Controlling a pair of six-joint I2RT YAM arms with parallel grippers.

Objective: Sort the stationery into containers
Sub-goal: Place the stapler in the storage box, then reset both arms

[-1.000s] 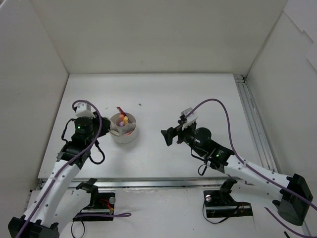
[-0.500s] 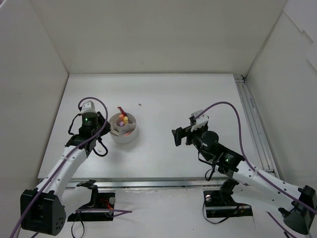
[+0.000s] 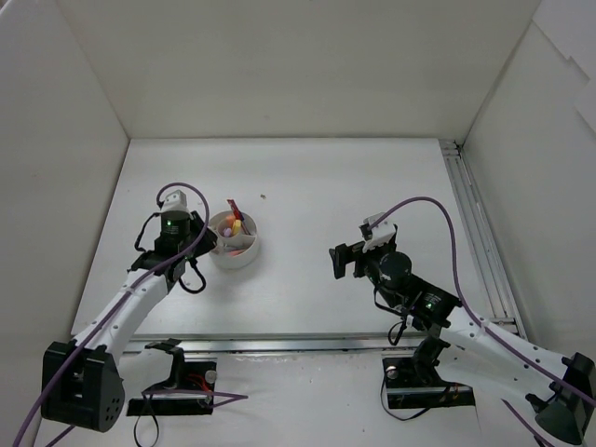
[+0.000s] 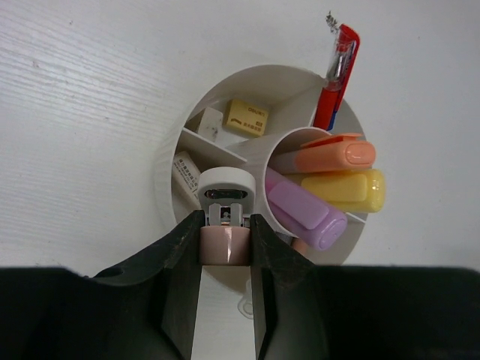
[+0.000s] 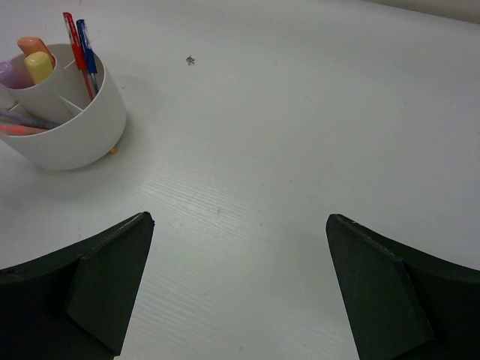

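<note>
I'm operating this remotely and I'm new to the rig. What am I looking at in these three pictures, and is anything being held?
Two robot arms stand at a white table. The overhead picture looks down on both; the other two come from cameras on each wrist. On the table stands a divided white cup with highlighters, pens and erasers inside. The left gripper pinches a small pink-and-white item over the cup. The right gripper is open and empty.
</note>
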